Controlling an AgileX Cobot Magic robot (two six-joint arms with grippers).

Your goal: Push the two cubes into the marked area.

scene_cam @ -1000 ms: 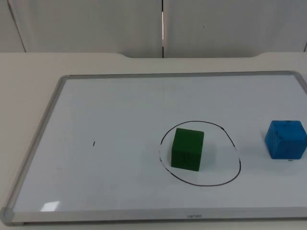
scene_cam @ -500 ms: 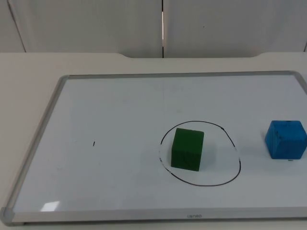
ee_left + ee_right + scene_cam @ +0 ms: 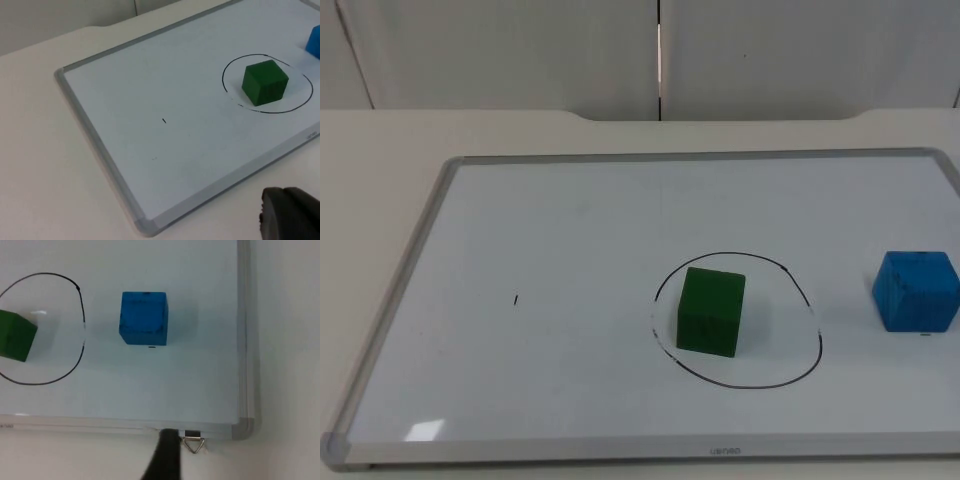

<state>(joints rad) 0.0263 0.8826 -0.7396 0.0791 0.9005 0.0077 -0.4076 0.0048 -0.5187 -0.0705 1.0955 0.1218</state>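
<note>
Whiteboard (image 3: pixel 570 220) flat on tabletop (image 3: pixel 380 150). Green cube (image 3: pixel 710 311) inside drawn circle (image 3: pixel 790 375). Blue cube (image 3: pixel 916 291) outside circle, well apart, near board's right edge. Left gripper (image 3: pixel 290 215) and right gripper (image 3: pixel 165 460) off board's near edge; fingers' state: cannot tell.

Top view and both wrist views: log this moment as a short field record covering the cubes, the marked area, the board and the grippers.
green cube: inside the drawn circle, left of its middle, flat on the board
blue cube: outside the circle, to its right, apart from the line
marked area: black hand-drawn circle on the whiteboard
whiteboard: grey-framed, lying flat on the table
left gripper: off the board, beyond its near edge, touching nothing
right gripper: off the board near its corner, touching nothing
task state: one cube in, one still out
</note>
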